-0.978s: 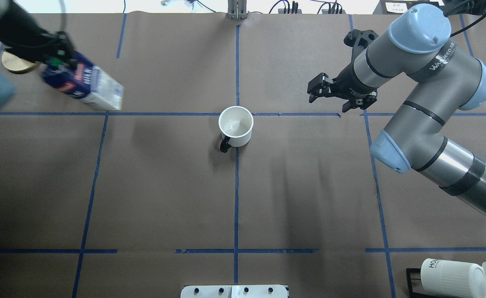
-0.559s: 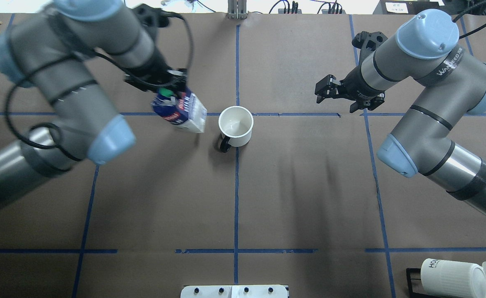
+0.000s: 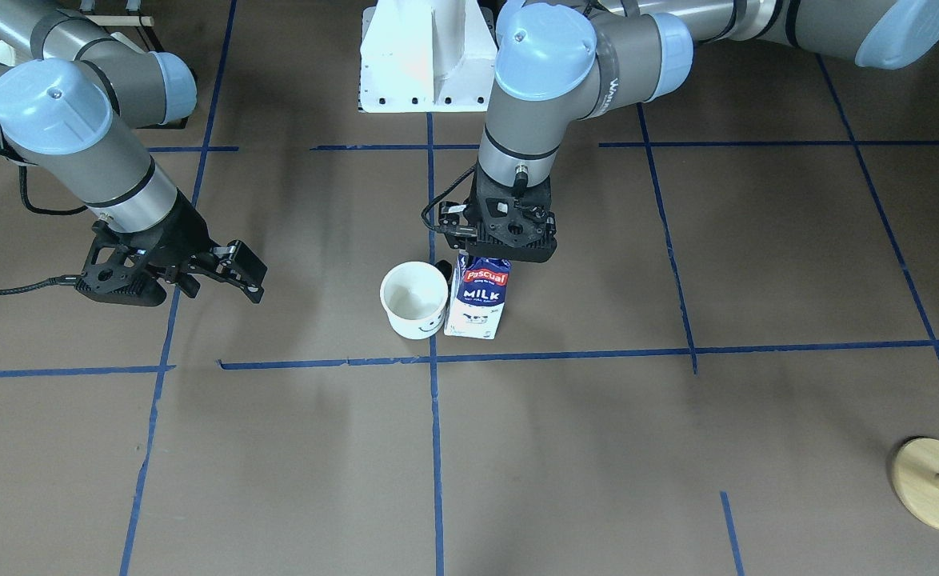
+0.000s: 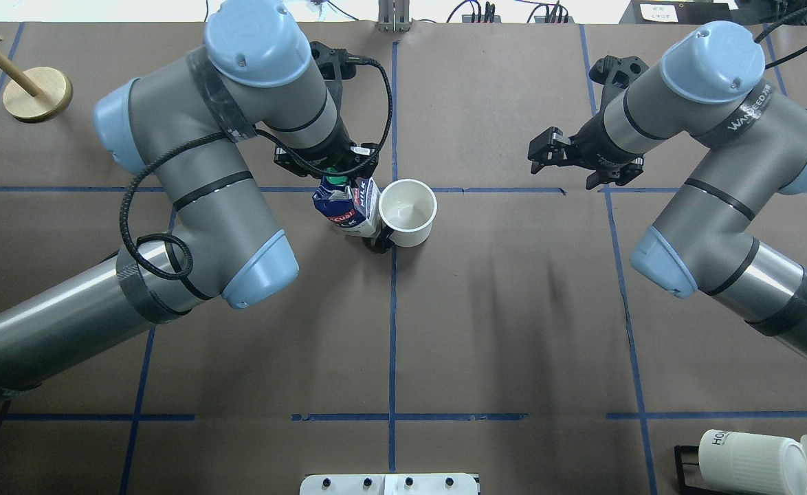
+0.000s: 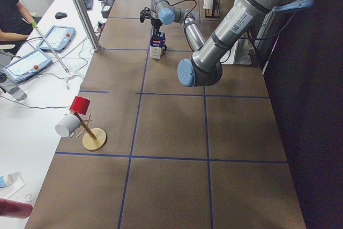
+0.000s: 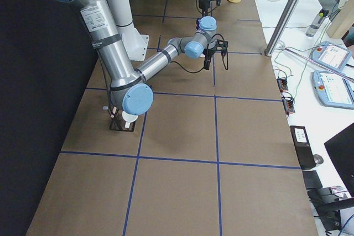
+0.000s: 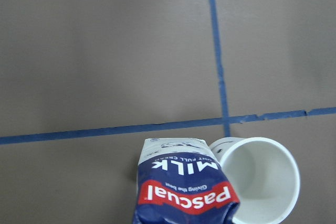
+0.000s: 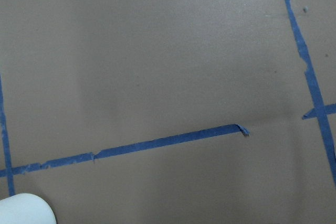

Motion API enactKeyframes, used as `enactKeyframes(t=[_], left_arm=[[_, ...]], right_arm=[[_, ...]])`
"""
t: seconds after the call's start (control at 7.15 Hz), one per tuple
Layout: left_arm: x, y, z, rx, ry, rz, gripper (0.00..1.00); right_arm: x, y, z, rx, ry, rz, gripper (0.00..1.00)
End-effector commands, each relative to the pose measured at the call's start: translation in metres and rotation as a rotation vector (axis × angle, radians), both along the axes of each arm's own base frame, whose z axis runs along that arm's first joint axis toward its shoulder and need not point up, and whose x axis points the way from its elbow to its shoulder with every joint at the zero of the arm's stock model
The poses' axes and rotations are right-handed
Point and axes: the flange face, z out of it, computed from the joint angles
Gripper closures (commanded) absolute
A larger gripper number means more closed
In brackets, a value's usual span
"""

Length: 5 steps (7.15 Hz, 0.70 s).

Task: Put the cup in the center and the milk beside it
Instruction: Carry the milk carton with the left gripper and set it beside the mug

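Observation:
The white cup (image 4: 408, 213) stands upright just right of where the long blue tape lines cross, the center (image 4: 394, 189). Its smiley face shows in the front view (image 3: 413, 300). The blue and white milk carton (image 4: 346, 210) is held slightly tilted against the cup's left side, touching it (image 3: 477, 300). My left gripper (image 4: 338, 184) is shut on the carton's top from above (image 3: 492, 254). The left wrist view shows the carton (image 7: 184, 182) and the cup (image 7: 260, 179) side by side. My right gripper (image 4: 568, 165) hangs open and empty over the table, well right of the cup.
A wooden mug tree (image 4: 36, 93) stands at the far left corner. Ribbed white "HOME" mugs (image 4: 747, 460) lie on a black rack at the near right. The robot's white base (image 4: 390, 483) is at the near edge.
My left arm swung in from the far left and brought the carton to the cup's left side. The cup shifted slightly right. My right gripper drifted a little right.

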Motion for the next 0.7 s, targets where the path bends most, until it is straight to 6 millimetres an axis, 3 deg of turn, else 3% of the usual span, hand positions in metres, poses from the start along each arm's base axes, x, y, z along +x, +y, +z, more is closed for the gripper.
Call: enactKeyframes(t=[0.0, 0.56], left_arm=[[0.0003, -0.001, -0.0009, -0.004, -0.005, -0.018, 0.01], [-0.0026, 0.0013, -0.0097, 0.012, 0.006, -0.028, 0.0]], right_arm=[[0.0, 0.0001, -0.0001, 0.0, 0.0, 0.0, 0.0], [-0.0003, -0.0001, 0.0006, 0.0, 0.001, -0.001, 0.0]])
